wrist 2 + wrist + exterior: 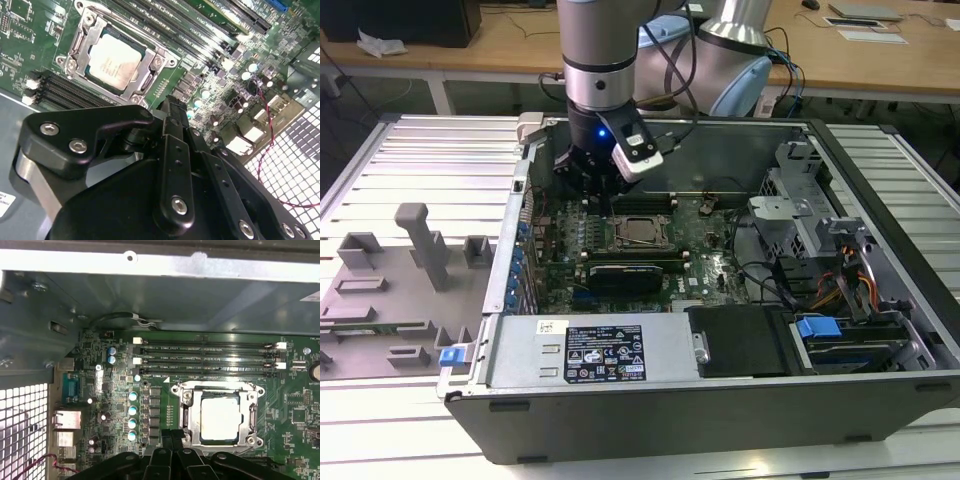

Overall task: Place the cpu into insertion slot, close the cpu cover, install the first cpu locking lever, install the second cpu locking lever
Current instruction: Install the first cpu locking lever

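Note:
The cpu (114,62), a silver-topped square chip, lies flat in the insertion slot (141,54) on the green motherboard. The cpu cover (150,75), a steel frame, lies down around it, and the chip's top shows through the cut-out. In the first wrist view the cpu (219,420) sits inside the cpu cover (217,389). In the exterior view the cpu (638,231) is mid-board. My gripper (595,195) hangs just above the board, beside the socket toward the exterior view's left. Its black fingers (166,440) are shut on nothing, with the gripper (170,107) a short way off the cover's edge.
Long memory slots (207,357) run beside the socket. A black expansion card (625,272) lies toward the case front. The power supply (590,350), drive cage (800,215) and chassis walls (150,295) box the board in. Grey fixtures (420,245) stand on the table outside.

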Tool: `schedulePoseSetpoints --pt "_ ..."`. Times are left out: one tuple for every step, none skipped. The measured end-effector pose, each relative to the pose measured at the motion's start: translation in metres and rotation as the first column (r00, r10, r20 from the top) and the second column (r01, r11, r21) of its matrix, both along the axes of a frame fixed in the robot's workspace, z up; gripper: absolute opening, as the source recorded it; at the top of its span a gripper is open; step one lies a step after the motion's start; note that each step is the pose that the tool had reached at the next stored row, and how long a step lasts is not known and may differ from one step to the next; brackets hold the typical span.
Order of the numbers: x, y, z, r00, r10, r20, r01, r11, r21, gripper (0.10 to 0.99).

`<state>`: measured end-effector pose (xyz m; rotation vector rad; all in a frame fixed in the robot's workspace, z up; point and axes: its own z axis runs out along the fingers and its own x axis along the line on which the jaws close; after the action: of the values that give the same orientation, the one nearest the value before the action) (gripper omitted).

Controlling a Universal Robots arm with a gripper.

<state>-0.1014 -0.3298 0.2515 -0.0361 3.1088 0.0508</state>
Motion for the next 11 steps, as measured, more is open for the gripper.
schedulePoseSetpoints --pt "-0.0006 0.0000 0.0000 1.0000 0.000 0.0009 0.000 1.0000 0.004 0.106" --pt "-0.0011 0.0000 0.0000 1.0000 0.000 0.0015 0.000 1.0000 0.007 0.106" --pt "-0.0019 0.0000 -0.0001 1.0000 0.000 0.0027 0.000 0.9999 0.013 0.106" --pt "-0.0023 0.0000 -0.0001 1.0000 0.000 0.0038 0.000 0.9999 0.017 0.106" --pt "-0.0026 0.0000 -0.0001 1.0000 0.000 0.0041 0.000 0.9998 0.019 0.106" --pt "-0.0032 0.0000 -0.0001 1.0000 0.000 0.0047 0.000 0.9997 0.023 0.106" --pt "-0.0038 0.0000 -0.0001 1.0000 0.000 0.0058 0.000 0.9996 0.028 0.106" --pt "-0.0049 0.0000 -0.0001 1.0000 0.000 0.0087 0.000 0.9989 0.046 0.106" --pt "-0.0057 0.0000 -0.0001 0.9999 0.000 0.0110 0.000 0.9980 0.063 0.106" --pt "-0.0063 0.0000 -0.0002 0.9999 0.000 0.0125 0.000 0.9972 0.074 0.106" --pt "-0.0068 0.0000 -0.0002 0.9999 -0.001 0.0138 -0.001 0.9964 0.085 0.106"
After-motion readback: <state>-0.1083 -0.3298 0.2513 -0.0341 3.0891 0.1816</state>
